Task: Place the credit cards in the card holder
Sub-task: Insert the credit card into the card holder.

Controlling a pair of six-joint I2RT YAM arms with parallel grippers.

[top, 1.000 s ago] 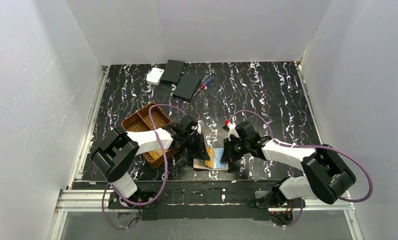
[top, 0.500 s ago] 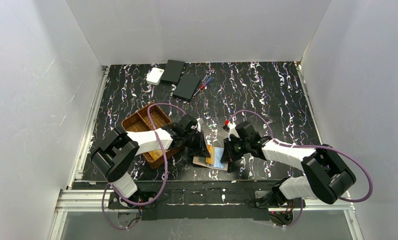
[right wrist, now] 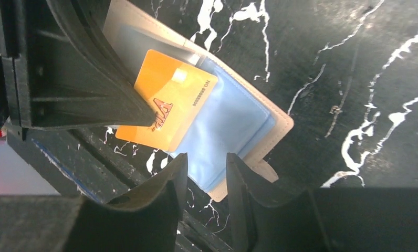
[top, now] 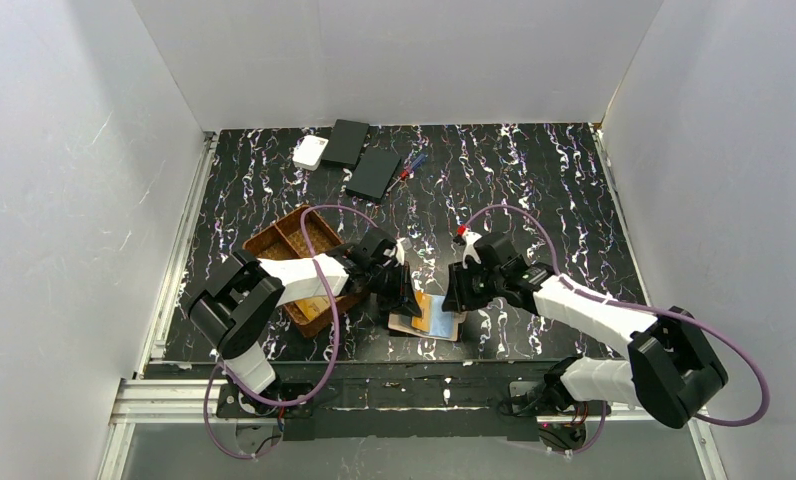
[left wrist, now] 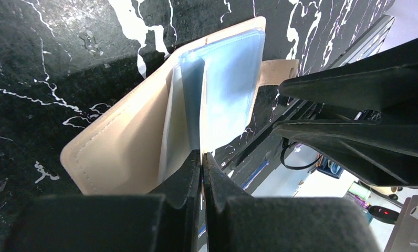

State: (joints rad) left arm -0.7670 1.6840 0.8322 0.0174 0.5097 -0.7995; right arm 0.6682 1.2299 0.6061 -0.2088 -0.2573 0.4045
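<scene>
Just released: my right gripper [right wrist: 207, 160] lifts off tan folding card holder ahead of fingertips; left gripper [left wrist: 201, 155] pinches thin orange plastic card. Push card squarely deeper.

The left arm [top: 294, 272] and right arm [top: 584, 305] have white link shells between chunky black joint housings. A purple cable [top: 331, 325] loops along each. The left end effector [top: 402, 295] and right end effector [top: 454, 300] are matte black, with long, wedge-shaped, tapering fingers [right wrist: 170, 184]. A small red mark [top: 461, 231] shows at the right wrist.
</scene>
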